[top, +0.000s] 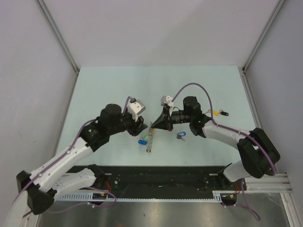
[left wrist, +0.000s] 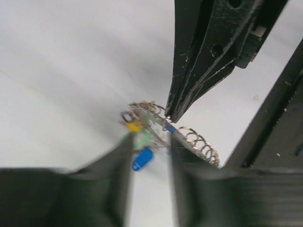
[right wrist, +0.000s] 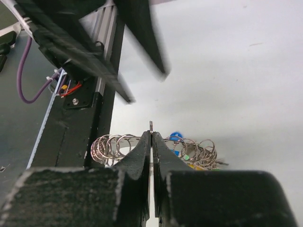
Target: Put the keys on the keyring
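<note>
The keyring is held up above mid-table, a grey band strung with small wire loops. My right gripper is shut on its rim; a thin metal sliver pokes out between the tips. Yellow, green and blue key heads dangle from the ring. My left gripper is open. Its blurred fingers are near the dangling keys without touching them. A loose blue key lies right of the ring. A yellow key and a black key lie further right.
The two arms meet tip to tip over the middle of the pale green table. A black rail with the arm bases runs along the near edge. Grey walls enclose the far and side edges.
</note>
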You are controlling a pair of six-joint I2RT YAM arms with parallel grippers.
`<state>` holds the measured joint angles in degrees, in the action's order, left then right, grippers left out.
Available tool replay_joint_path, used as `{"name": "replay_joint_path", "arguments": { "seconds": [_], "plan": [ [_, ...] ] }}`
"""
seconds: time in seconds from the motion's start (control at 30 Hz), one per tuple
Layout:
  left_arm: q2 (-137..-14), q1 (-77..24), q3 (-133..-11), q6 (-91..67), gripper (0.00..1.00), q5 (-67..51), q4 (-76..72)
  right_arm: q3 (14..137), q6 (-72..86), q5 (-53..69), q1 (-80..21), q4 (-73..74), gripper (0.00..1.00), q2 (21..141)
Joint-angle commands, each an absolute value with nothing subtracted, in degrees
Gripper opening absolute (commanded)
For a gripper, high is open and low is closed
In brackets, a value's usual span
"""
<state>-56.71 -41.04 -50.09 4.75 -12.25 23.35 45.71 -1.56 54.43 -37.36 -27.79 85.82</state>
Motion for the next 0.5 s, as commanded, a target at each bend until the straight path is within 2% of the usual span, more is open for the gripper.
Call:
{"name": "replay_joint_path", "arguments": {
  "seconds": [0.0, 0.13, 0.17, 0.23, 0.3, 0.37, 0.47],
  "plan": [
    [-44.6, -39.99, -46.68, 2.9, 0.6, -11.6, 12.33, 47.9, -1.23, 52.31, -37.7, -27.78, 0.0, 78.32],
    [-37.99, -39.38, -43.25, 1.67, 0.73, -11.6, 7.92, 47.11, -0.26, 48.96, -38.58, -28.47, 0.0, 73.75],
    [-37.1, -39.2, -42.2, 1.58, 0.81, -12.73, 6.52, 46.24, 1.48, 48.09, -39.02, -30.04, 0.0, 71.91],
    [-36.74, -38.85, -41.92, 1.23, 0.88, -14.76, 5.98, 45.27, 3.6, 45.97, -39.46, -31.63, 0.0, 69.97],
    [-37.26, -38.5, -42.62, 0.44, 0.87, -16.86, 5.89, 44.04, 4.3, 44.13, -40.69, -33.13, 0.0, 67.51],
    [-38.05, -37.45, -42.8, -0.78, 0.81, -18.62, 4.93, 43.42, 4.92, 42.55, -41.66, -33.4, 0.0, 65.4],
    [-37.62, -34.64, -41.23, -4.3, 0.77, -23.72, 0.73, 41.05, 7.2, 39.47, -43.33, -36.28, 0.0, 63.29]
  ]
}}
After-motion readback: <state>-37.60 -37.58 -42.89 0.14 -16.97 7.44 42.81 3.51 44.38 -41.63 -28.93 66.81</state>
